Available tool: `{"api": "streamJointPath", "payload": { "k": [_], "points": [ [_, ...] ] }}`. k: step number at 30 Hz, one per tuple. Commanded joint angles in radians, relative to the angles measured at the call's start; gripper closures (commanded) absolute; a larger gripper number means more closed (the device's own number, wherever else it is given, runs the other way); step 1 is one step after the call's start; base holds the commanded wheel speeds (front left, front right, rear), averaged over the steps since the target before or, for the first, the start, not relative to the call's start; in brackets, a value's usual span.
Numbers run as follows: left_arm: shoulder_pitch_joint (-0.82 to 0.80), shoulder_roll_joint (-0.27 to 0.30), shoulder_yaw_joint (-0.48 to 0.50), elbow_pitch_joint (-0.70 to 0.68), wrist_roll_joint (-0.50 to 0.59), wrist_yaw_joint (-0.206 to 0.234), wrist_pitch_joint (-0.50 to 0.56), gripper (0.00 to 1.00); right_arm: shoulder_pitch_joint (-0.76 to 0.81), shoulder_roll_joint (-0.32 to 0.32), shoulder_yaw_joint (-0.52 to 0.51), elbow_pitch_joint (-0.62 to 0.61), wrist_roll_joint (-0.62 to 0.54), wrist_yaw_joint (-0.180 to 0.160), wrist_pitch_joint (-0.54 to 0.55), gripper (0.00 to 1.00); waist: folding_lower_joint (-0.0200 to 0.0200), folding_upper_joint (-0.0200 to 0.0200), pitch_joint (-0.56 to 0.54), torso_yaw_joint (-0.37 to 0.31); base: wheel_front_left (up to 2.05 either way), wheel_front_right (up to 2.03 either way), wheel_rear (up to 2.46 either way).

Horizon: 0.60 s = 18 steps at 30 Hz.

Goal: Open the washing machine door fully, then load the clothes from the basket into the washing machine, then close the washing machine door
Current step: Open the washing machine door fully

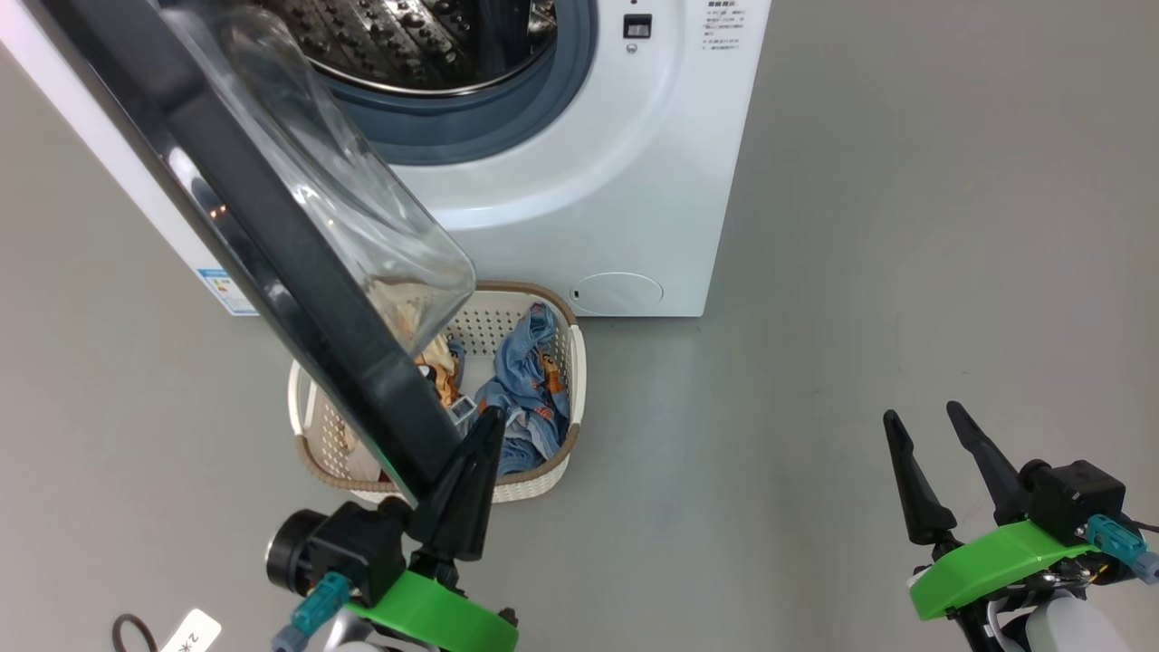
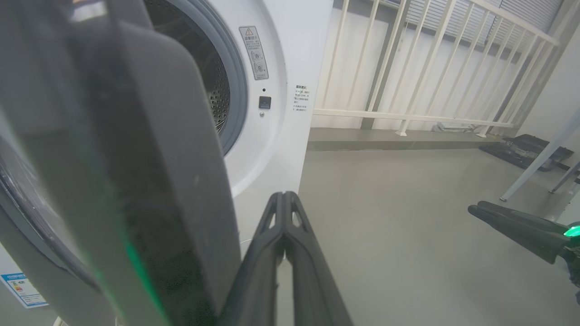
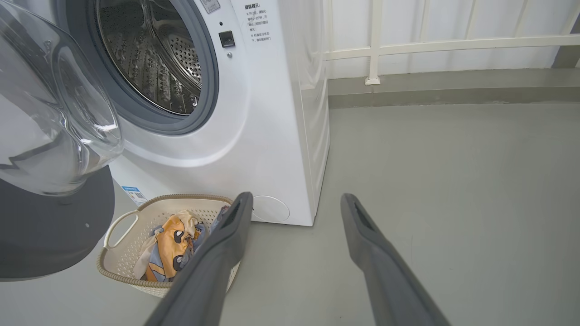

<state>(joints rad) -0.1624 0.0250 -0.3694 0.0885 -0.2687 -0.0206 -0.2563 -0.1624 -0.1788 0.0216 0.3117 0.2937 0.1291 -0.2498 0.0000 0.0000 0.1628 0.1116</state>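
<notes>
Grey floor [image 1: 905,272]: smooth, matt. A white barred railing [image 2: 408,117] runs along its far edge, set on a low grey kerb [image 3: 453,88]. Towards the far right corner a flat black item [image 2: 521,149] lies on the floor, near slanted pale legs [image 2: 539,163]. In the head view's lower left, a white printed tag [image 1: 192,632] lies just beside a dark loop [image 1: 136,618].
</notes>
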Motion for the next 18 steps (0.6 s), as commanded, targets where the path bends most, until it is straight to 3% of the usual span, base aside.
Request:
{"api": "streamJointPath", "payload": {
  "k": [1, 18],
  "points": [
    [-0.016, 0.025, 0.076, -0.012, -0.006, 0.026, -0.006, 1.0, -0.013, -0.004, 0.024, -0.019, 0.007, 0.002, -0.012, 0.0, 0.0, 0.0, -0.001, 0.002, 0.0, 0.0, 0.0],
    [0.023, 0.025, 0.08, -0.054, -0.019, 0.066, -0.006, 1.0, 0.001, 0.006, 0.029, -0.01, 0.012, 0.002, -0.012, 0.0, 0.0, 0.0, -0.021, 0.033, 0.0, 0.0, 0.0]
  ]
}}
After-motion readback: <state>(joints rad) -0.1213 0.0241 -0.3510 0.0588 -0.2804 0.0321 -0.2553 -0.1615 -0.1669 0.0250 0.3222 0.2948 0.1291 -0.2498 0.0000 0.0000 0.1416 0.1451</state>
